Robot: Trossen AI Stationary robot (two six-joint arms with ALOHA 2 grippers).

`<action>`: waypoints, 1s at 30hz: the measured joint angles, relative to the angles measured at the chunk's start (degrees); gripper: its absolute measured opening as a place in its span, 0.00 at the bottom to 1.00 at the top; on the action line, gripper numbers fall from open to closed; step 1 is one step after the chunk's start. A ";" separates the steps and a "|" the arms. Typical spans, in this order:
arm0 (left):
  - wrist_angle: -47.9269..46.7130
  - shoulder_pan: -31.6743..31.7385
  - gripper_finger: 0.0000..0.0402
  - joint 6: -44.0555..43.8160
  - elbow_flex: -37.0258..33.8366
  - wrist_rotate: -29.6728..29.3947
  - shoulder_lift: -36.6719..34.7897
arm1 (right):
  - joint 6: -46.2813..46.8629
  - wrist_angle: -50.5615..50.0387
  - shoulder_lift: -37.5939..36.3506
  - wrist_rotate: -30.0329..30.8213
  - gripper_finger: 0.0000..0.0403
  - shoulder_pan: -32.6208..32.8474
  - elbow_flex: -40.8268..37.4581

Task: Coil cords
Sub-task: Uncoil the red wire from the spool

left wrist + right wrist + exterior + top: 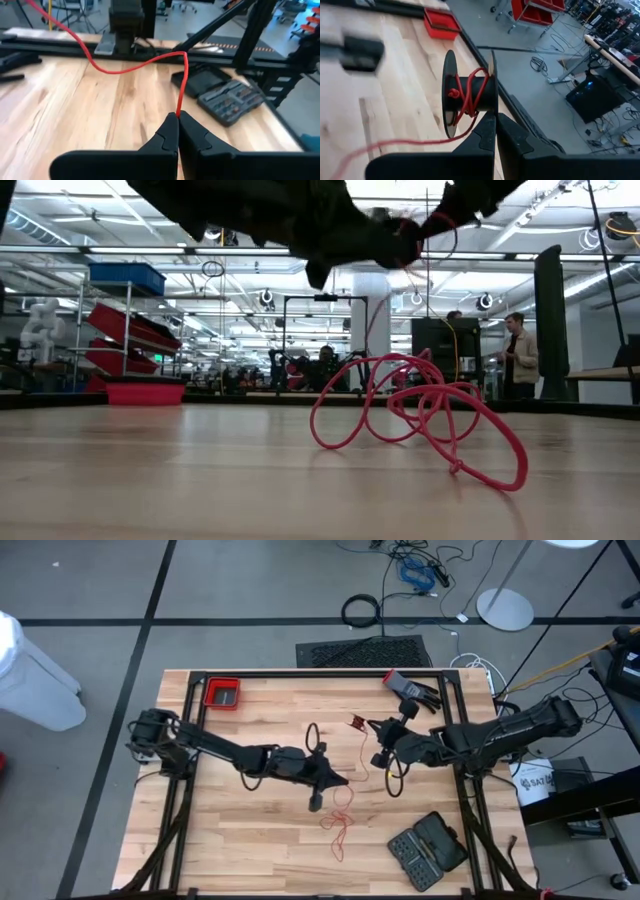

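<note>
Your left gripper (177, 120) is pinched tight on the red cord (125, 65), which runs away from its tips toward the right arm. Your right gripper (495, 122) is clamped on the black spool (467, 95), a few red turns already round its core. The spool's axis lies roughly along the cord's run. Slack lies in loose loops on the worktop (240, 840) below. The red bin (222, 693) looks empty; the black bit case (428, 848) holds bits.
</note>
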 joint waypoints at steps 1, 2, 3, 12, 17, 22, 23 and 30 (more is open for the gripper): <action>0.11 0.18 0.00 -0.01 0.00 -0.01 0.53 | -0.09 -0.08 0.00 -0.64 0.00 0.38 0.69; -0.05 0.36 0.00 -0.01 0.00 0.00 0.95 | -0.11 -0.12 0.00 -1.38 0.00 0.86 1.42; -0.27 0.53 0.00 -0.01 -0.01 0.00 1.28 | -0.11 -0.18 0.00 -2.07 0.00 1.30 2.17; -3.02 1.92 0.00 -1.38 0.00 -0.02 1.65 | 0.04 -1.55 0.00 -5.74 0.00 6.33 7.18; -6.40 3.08 0.00 -1.25 0.00 -0.02 0.04 | 0.07 -3.27 0.00 -5.76 0.00 9.04 8.99; -13.69 4.66 0.00 -1.18 0.00 -0.79 -3.31 | 1.49 -6.13 0.00 -5.76 0.00 11.09 10.53; -15.43 4.92 0.00 -1.12 -0.01 -0.98 -4.25 | 2.00 -7.14 0.00 -5.76 0.00 11.34 10.85; -22.09 5.22 0.00 -0.37 0.00 -3.31 -11.23 | 5.58 -11.29 0.00 -5.92 0.00 12.12 11.88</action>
